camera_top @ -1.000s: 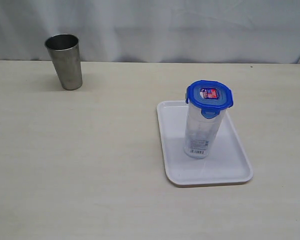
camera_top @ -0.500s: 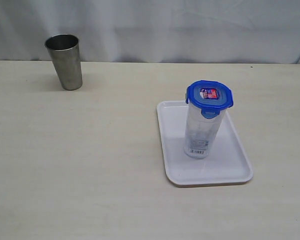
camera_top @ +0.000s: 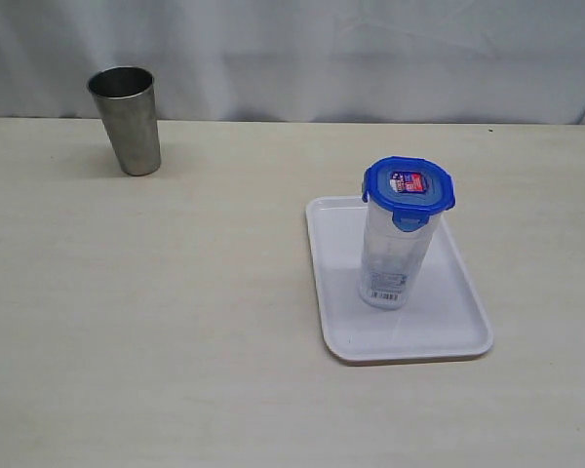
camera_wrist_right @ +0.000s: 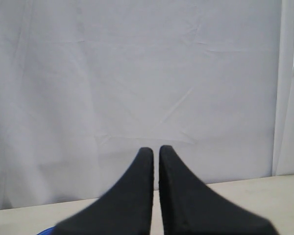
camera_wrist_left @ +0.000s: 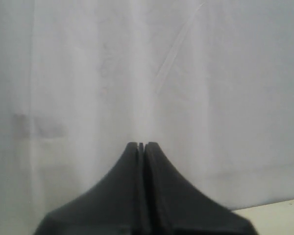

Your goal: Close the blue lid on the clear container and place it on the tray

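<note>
On the pale table [camera_top: 156, 331] the white tray [camera_top: 453, 327] lies nearest. The clear container [camera_top: 388, 258] stands upright on it, with the blue lid [camera_top: 408, 185] seated on top. Farther back on the left stands a steel cup [camera_top: 127, 122]. The left claw [camera_wrist_left: 141, 146] and right claw [camera_wrist_right: 156, 151] are clenched on nothing, facing the white backdrop [camera_top: 351, 49].
</note>
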